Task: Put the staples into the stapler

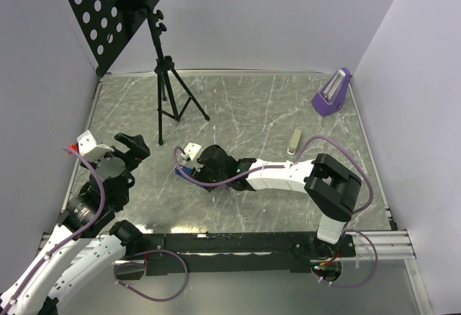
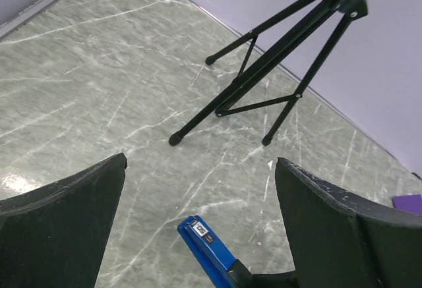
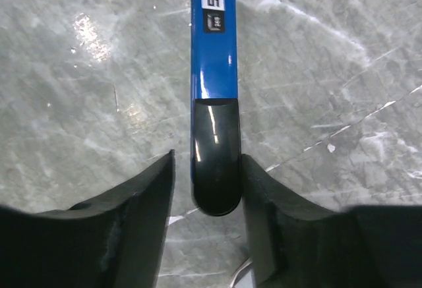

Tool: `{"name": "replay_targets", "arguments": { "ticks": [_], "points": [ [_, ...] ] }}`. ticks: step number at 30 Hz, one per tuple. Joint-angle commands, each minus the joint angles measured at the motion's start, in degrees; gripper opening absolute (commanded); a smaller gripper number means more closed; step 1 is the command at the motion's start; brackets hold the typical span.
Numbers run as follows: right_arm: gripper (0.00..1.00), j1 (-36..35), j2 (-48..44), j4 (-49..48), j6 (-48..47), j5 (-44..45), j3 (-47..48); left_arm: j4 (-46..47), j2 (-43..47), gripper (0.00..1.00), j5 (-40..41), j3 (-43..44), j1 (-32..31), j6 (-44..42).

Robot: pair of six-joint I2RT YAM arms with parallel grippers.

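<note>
The stapler point(image 3: 213, 57) is blue with a black rear end and lies flat on the marble table; in the top view only its blue tip point(image 1: 181, 174) shows. My right gripper point(image 3: 208, 155) straddles that black end, its right finger touching it and a strip of table showing at the left finger, so it stands open. In the top view the right gripper point(image 1: 200, 169) is near the table's middle left. The staples, a small pale box point(image 1: 294, 140), lie apart to the right. My left gripper point(image 2: 201, 163) hangs wide open off to the left of the stapler, holding nothing.
A black music stand's tripod point(image 1: 169, 91) stands at the back left, its feet point(image 2: 175, 140) just beyond the stapler. A purple metronome point(image 1: 331, 93) sits at the back right. Walls close off the table's left, back and right sides.
</note>
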State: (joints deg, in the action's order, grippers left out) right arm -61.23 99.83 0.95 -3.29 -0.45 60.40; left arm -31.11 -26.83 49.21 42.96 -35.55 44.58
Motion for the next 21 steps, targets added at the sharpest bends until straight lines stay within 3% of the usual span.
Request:
{"name": "replay_targets", "arguments": {
  "ticks": [1, 4, 5, 7, 21],
  "points": [
    [0.46, 0.15, 1.06, 0.81, -1.19, -0.26, 2.0, 2.2, -0.15, 0.99, 2.55, -0.86, 0.22, -3.18],
    [0.31, 0.15, 2.2, 0.11, -1.37, -0.43, 1.12, 2.2, -0.86, 0.99, 2.91, -0.6, 0.39, -3.71],
    [0.15, 0.15, 2.56, -0.33, -1.28, -0.6, 0.25, 2.2, -1.12, 0.99, 2.82, -0.6, 0.66, -3.8],
    [0.01, 0.24, 3.87, -0.69, -0.84, -0.96, -0.63, 2.55, -1.21, 0.99, 2.3, -0.68, 1.27, -4.06],
    [0.0, 0.76, 11.62, -2.09, 3.11, -3.59, -4.77, 6.06, -0.94, 0.99, -5.08, -1.83, 8.48, -6.08]
  ]
}}
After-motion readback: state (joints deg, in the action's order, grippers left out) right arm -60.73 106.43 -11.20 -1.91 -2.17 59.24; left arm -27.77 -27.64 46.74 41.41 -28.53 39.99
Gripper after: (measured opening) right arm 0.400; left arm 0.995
